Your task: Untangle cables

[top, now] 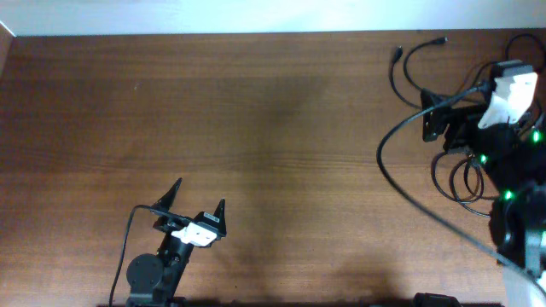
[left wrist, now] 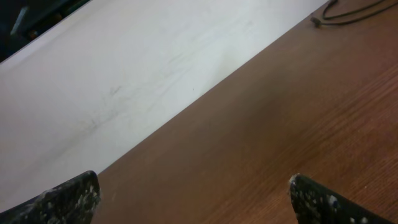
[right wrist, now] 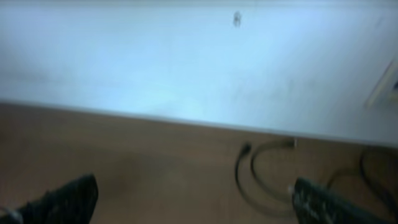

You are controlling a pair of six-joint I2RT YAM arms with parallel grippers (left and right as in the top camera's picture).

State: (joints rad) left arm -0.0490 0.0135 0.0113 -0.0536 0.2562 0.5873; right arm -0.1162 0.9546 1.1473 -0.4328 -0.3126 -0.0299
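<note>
Now | cables (top: 397,54) on table (top: 273,128) | left tool (top: 200,194), right tool (right wrist: 196,202): jaws spread

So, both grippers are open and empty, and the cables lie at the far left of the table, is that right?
Not quite. The cables lie at the far right of the table, near the right gripper, not at the far left; the overhead view shows it. The rest holds: the left gripper and the right one are both open and empty.
</note>
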